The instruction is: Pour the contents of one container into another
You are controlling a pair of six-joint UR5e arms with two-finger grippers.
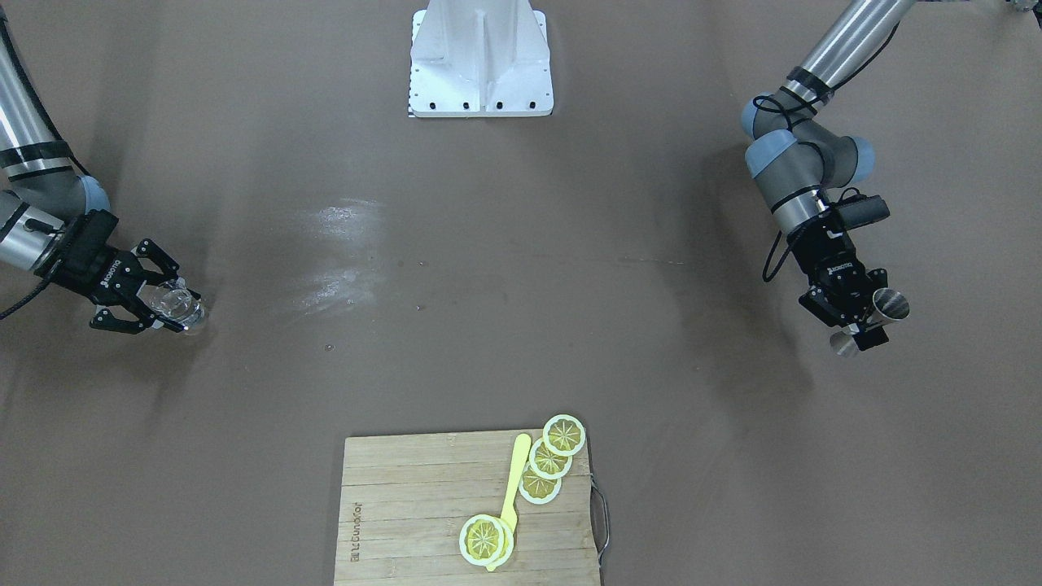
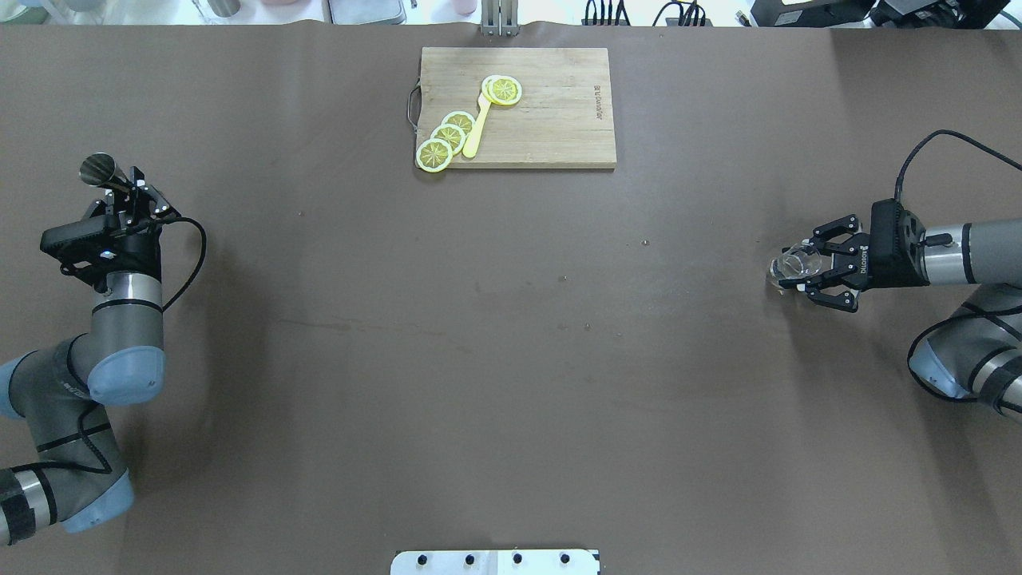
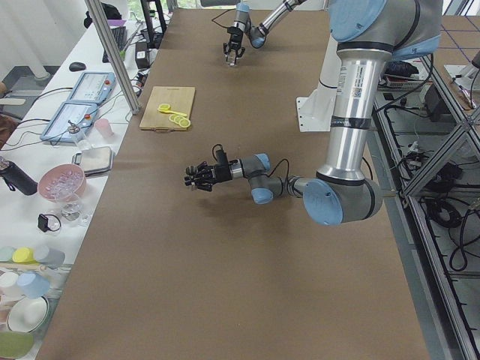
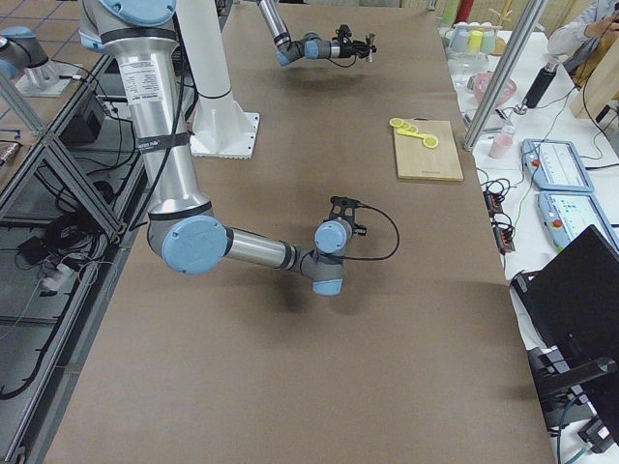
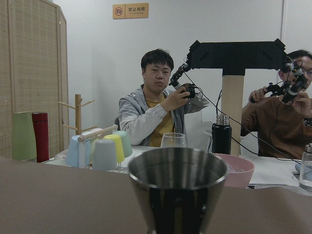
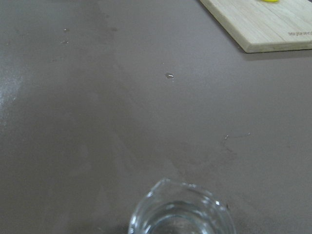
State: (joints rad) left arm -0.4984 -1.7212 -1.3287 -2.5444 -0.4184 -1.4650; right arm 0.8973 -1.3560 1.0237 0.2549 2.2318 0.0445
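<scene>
In the front-facing view, my right gripper [image 1: 167,308] has its fingers pressed on the small glass cup [image 1: 181,303] at the view's left edge. My left gripper [image 1: 864,325], far over at the right, pinches the steel jigger [image 1: 889,304] at its narrow waist, and the jigger leans a little. From overhead I see the same: the jigger [image 2: 99,169] is on the robot's left and the cup [image 2: 789,266] on its right, well apart, with the wide brown table [image 2: 511,359] bare between them. The wooden cutting board [image 2: 551,112] with the lemon slices [image 2: 447,137] lies at the far edge, not involved. The two side views show both arms low over the table, but the grippers are too small there to add anything. The left wrist camera looks over the open mouth of the jigger [image 5: 178,187], which seems empty, toward two people [image 5: 156,105] sitting behind. The right wrist camera shows the rim of the cup [image 6: 181,210]; I cannot tell if liquid is inside. I judge that grasping and pouring are done; setting the cup down and letting go remain.
</scene>
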